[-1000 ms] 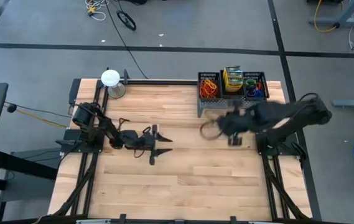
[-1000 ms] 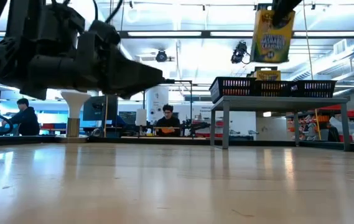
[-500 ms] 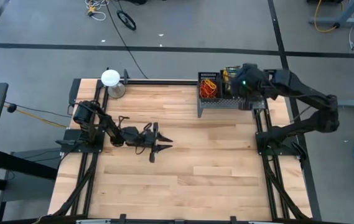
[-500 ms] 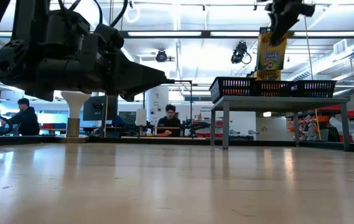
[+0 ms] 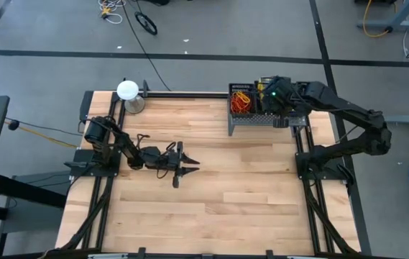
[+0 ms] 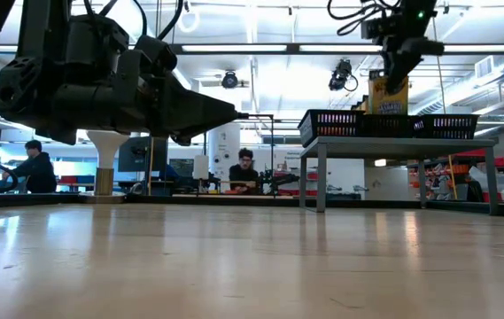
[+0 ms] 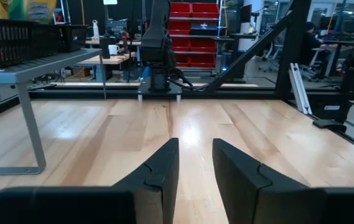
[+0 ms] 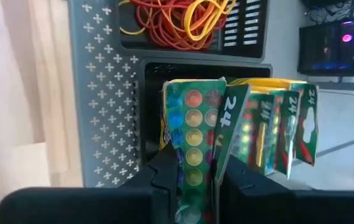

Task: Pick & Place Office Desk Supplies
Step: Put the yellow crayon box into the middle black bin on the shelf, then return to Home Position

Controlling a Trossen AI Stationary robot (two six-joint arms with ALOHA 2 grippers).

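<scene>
A yellow-and-green crayon box hangs upright over the black wire-mesh rack at the table's far right. My right gripper is shut on the box's upper end. In the right wrist view the box stands over the rack's middle compartment, beside other crayon boxes. Red and orange rubber bands fill the neighbouring compartment. My left gripper hovers level over the table's left middle. It is open, and nothing lies between its fingers. My right gripper pinches the crayon box's upper end between its two fingers, one on each broad face. The fingers come from above, slanting down toward the left. The box hangs upright below them, its lower end at the rack's rim.
A white round-topped object stands at the far left corner. The rack sits raised on legs. Bare wood stretches over the table's near half. People sit in the room beyond the table.
My right gripper has carried the crayon box from over the bare table in front of the rack toward the far edge, and now holds it above the rack's middle compartment. The box has stayed upright in the hold.
</scene>
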